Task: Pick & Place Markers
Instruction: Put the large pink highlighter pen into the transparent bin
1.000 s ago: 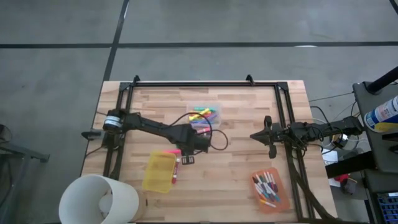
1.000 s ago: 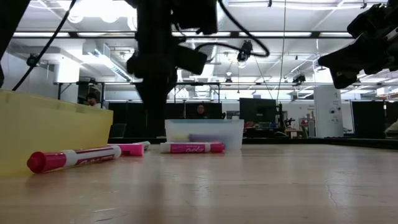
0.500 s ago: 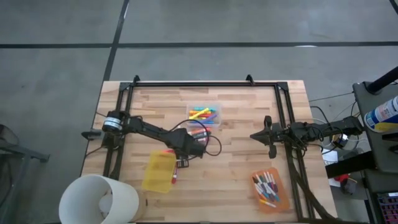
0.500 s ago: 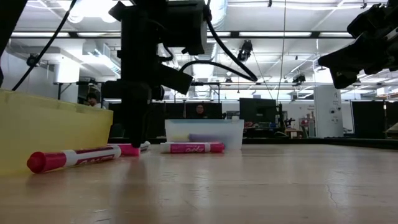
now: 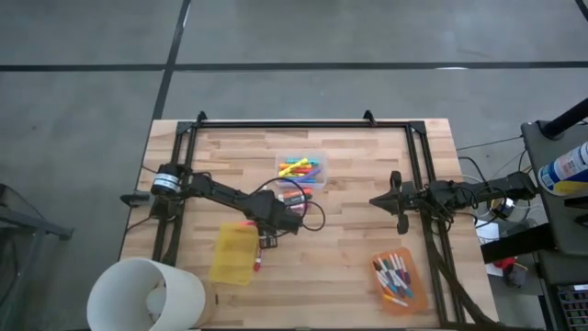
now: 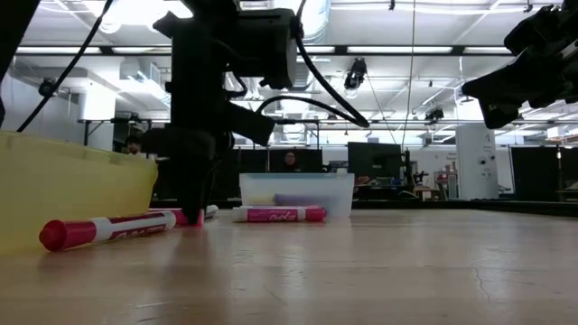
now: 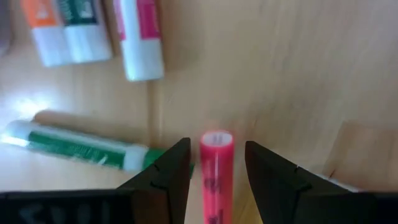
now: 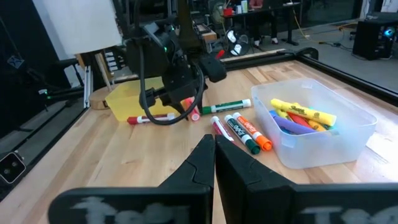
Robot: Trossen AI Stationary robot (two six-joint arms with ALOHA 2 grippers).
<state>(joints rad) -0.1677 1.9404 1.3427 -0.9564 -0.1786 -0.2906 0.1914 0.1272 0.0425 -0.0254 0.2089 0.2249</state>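
Beside the yellow bin (image 5: 234, 253), left gripper (image 7: 216, 163) lowered, jaws open astride a pink marker (image 7: 216, 171), not clamped.

Bright ceiling strips backlight the low view, silhouetting the arms; the left wrist view is soft and blurred.

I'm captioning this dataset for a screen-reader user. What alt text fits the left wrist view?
The left gripper, fingers open, straddles a pink marker lying on the wooden table. A green-labelled white marker lies crosswise beside it, and the ends of three more markers, orange, green and pink, lie farther off.
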